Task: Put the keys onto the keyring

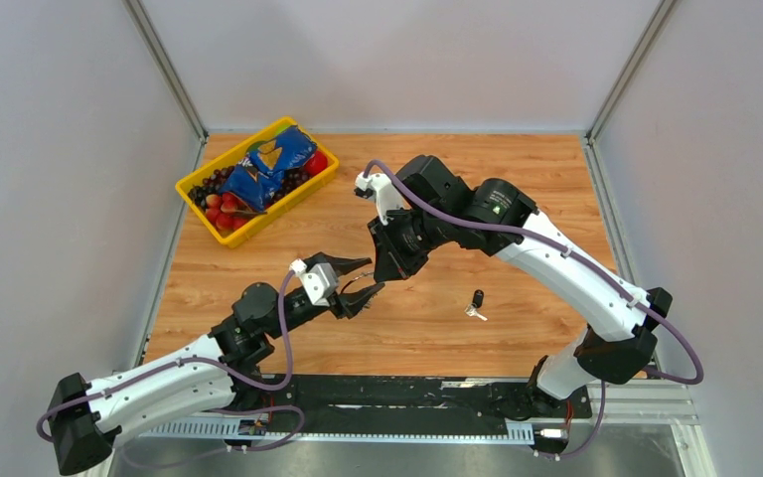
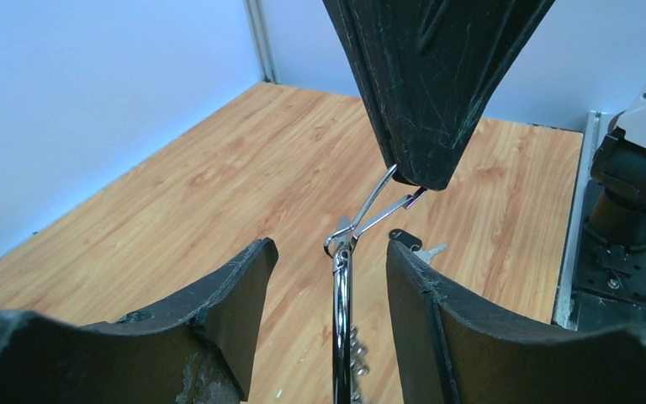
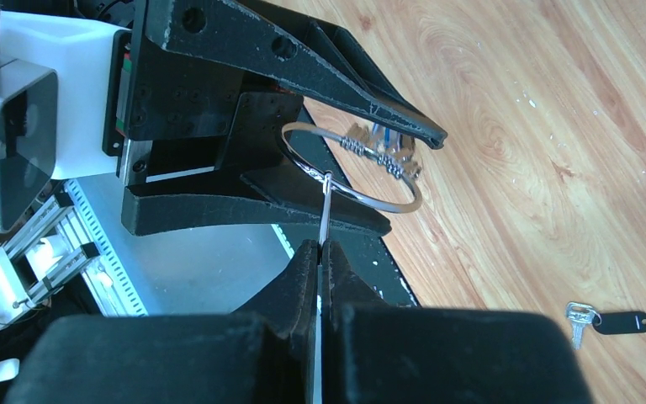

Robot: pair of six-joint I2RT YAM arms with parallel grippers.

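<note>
Wood-grain table (image 1: 545, 194) under pale walls, with a yellow basket (image 1: 191, 194) of fruit and a blue bag at the far left. Near the middle, raised off the surface, both grippers tip to tip.

Between the fingers of the left gripper (image 2: 330, 246) — the keyring (image 2: 341, 320), edge-on from that wrist and upright, with a strip of table visible on either side of it. Jaws parted roughly halfway, closed on nothing visible. Contact between finger and wire impossible to judge from the right wrist view. On the ring, close beside one left fingertip, a small cluster of keys (image 3: 383, 151) with a hint of blue among them.

From the ring across to the right gripper (image 3: 321, 252) — a thin metal piece (image 3: 325, 206), hooked on the wire at one end and pinched at the other. Jaws pressed fully together on it, no gap between the pads. Too slim to call key or wire.

Well apart from both grippers, flat on the table to the right, one loose key (image 1: 475, 302) with a black tag, touched by nothing.
</note>
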